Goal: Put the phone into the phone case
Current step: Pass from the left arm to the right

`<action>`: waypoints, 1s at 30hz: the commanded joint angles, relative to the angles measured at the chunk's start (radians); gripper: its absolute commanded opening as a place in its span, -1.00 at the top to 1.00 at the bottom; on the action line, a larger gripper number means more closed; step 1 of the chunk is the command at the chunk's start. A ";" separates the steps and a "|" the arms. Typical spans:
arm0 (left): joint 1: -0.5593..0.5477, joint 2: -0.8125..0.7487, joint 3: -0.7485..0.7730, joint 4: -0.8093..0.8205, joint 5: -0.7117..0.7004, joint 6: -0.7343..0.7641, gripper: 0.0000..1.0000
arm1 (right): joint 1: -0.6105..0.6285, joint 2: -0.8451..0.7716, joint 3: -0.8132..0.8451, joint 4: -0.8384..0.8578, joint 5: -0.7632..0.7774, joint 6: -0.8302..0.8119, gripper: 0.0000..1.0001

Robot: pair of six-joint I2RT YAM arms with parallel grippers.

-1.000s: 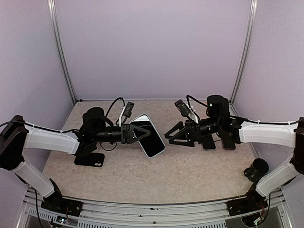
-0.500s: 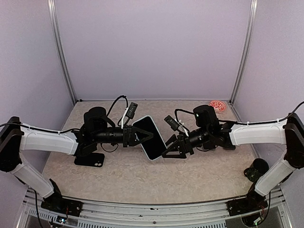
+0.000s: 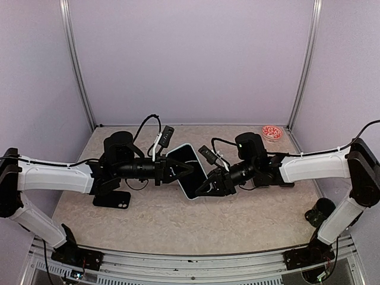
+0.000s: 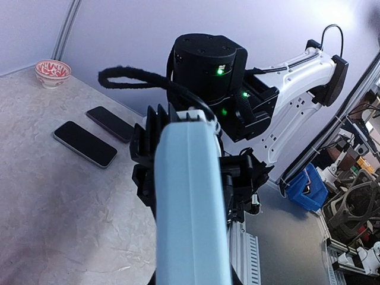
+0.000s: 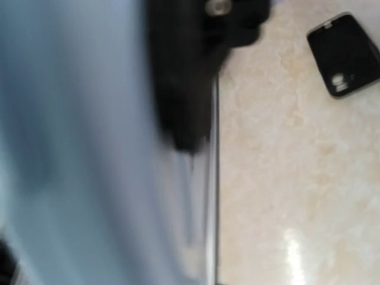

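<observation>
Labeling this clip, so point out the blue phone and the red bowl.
blue phone (image 3: 186, 155), top view, upper part of its dark screen.
red bowl (image 3: 272, 132), top view, its patterned inside.

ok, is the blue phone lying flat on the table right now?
No, the blue phone is held up off the table, gripped at one end by the left claw.

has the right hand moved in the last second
Yes. The right hand has shifted left, away from the red bowl in the far right corner, and now reaches the blue phone that the left hand holds.
</observation>
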 commanded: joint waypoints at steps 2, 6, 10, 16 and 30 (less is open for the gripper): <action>-0.031 -0.042 0.062 -0.022 -0.053 0.083 1.00 | 0.011 0.029 0.028 0.044 -0.013 0.059 0.94; -0.063 -0.049 0.096 -0.102 -0.116 0.150 1.00 | 0.011 0.041 0.032 0.040 0.009 0.082 1.00; -0.078 -0.043 0.108 -0.124 -0.130 0.166 1.00 | 0.011 0.043 0.027 0.084 -0.012 0.114 1.00; -0.077 -0.050 0.095 -0.112 -0.135 0.160 0.96 | 0.011 0.015 0.030 0.089 -0.017 0.106 1.00; -0.074 -0.052 0.083 -0.096 -0.109 0.144 1.00 | 0.011 -0.045 0.030 0.138 -0.044 0.108 0.60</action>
